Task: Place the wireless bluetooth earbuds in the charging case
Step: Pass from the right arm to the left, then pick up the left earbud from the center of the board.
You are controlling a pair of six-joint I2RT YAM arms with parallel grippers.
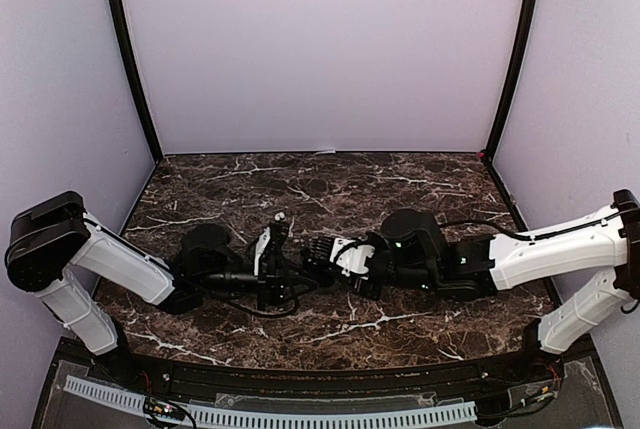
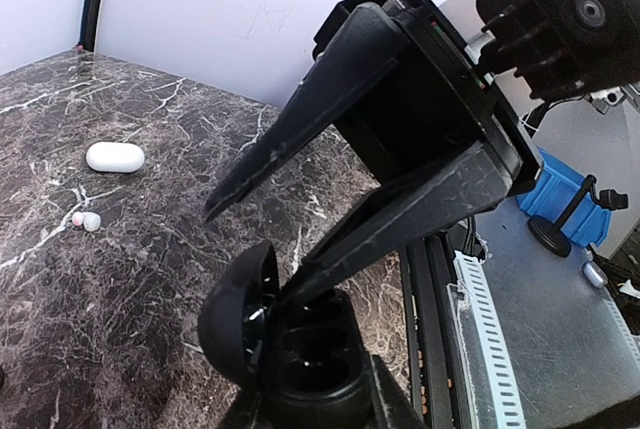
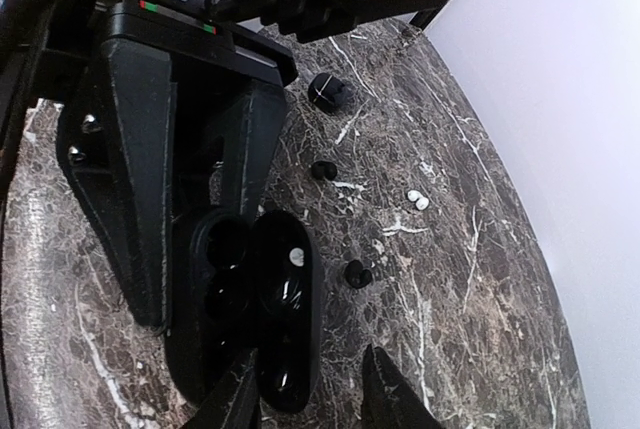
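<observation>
Your left gripper (image 2: 315, 404) is clamped tight on the open black charging case (image 3: 250, 299). Your right gripper (image 3: 312, 389) is close up at the case, with its jaws apart and nothing between them. The nearest black earbud (image 3: 357, 273) lies on the table just beside the case. The white earbuds (image 3: 418, 199) lie farther from it. Hold the case very still. I think the black bud fits this case, so pinch it softly and lower it straight into a hole.

Glossy blk plastic case (image 3: 283, 294); polished marble-look table (image 3: 455, 279).
</observation>
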